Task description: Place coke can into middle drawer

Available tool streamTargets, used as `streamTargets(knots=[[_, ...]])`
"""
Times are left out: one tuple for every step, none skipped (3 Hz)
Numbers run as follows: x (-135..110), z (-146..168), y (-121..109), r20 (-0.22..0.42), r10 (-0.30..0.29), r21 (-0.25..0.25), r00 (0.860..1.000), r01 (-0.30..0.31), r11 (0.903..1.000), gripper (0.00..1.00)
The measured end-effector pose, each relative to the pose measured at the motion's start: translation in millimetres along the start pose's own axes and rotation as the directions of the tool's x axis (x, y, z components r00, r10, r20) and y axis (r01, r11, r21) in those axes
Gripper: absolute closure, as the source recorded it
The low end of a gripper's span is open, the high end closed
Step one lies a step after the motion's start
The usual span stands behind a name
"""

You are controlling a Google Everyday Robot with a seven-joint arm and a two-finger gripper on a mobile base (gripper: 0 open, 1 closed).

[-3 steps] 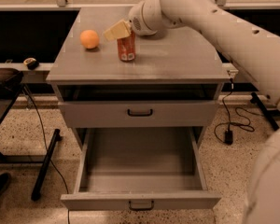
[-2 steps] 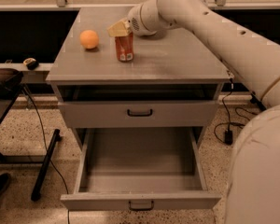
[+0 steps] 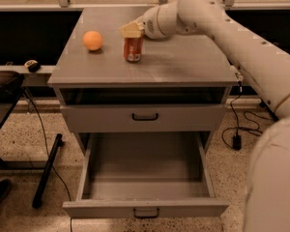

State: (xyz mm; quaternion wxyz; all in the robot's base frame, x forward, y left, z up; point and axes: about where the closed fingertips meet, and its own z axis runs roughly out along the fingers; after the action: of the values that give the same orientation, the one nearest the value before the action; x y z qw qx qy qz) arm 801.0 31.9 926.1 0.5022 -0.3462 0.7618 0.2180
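The coke can [image 3: 133,50], red with a silver top, stands upright on the grey cabinet's top [image 3: 183,62], just left of centre. My gripper [image 3: 131,30] is right at the can's top, reaching in from the right on the long white arm [image 3: 241,37]. It hides the can's rim. The middle drawer [image 3: 145,178] is the lowest one. It is pulled fully out, a wide shallow grey tray with nothing in it, and its front [image 3: 146,209] bears a small dark handle.
An orange ball [image 3: 93,40] sits on the cabinet top to the left of the can. The upper drawer front with a black handle [image 3: 145,116] is shut. Black stand legs [image 3: 47,170] and cables lie on the speckled floor at the left; a cable and plug [image 3: 237,139] lie at the right.
My gripper has shifted slightly right, from the can's upper left edge to over its top. The can has shifted slightly right; the ball and the drawer have not moved.
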Motion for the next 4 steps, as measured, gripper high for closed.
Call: streamTargets(knots=[[3,-81,21,0.132,0.043,-0.200,0.990,-0.016,0.9798,1.00],[9,-149,86,0.187,-0.059,-0.338,0.981,0.121,0.9333,1.00],[31,-207,143,0.157,-0.313,-0.309,0.937,0.347,0.8852,1.00],[62,-218,182,0.033,-0.622,-0.231,0.782,0.611,0.7568,1.00]])
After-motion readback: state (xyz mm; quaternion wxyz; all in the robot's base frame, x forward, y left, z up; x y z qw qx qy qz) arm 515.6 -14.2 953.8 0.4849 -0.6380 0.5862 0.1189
